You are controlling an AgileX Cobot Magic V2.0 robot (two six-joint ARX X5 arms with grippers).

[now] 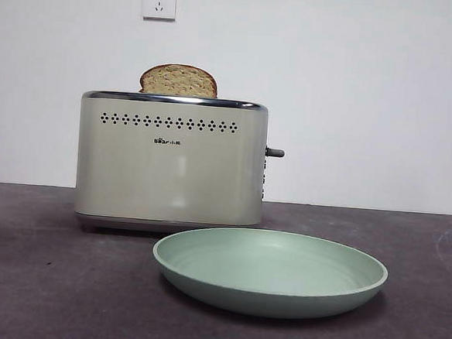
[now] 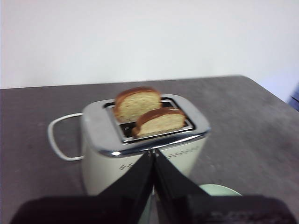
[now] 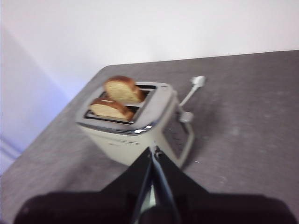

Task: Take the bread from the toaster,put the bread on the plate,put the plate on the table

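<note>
Plate (image 1: 269, 272) nearest; bread (image 1: 179, 81) beyond hands.

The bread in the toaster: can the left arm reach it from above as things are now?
Probably yes. The bread stands well out of the toaster, nothing lies over it, and the left gripper hangs well back from the toaster, jaws shut. They must open first.

- The left end effector (image 2: 154, 151) hangs above and in front of the toaster (image 2: 145, 149), its two black jaws pressed together at the tips.
- The right end effector (image 3: 152, 150) hangs above and in front of the toaster too, jaws likewise closed, holding nothing.
</note>
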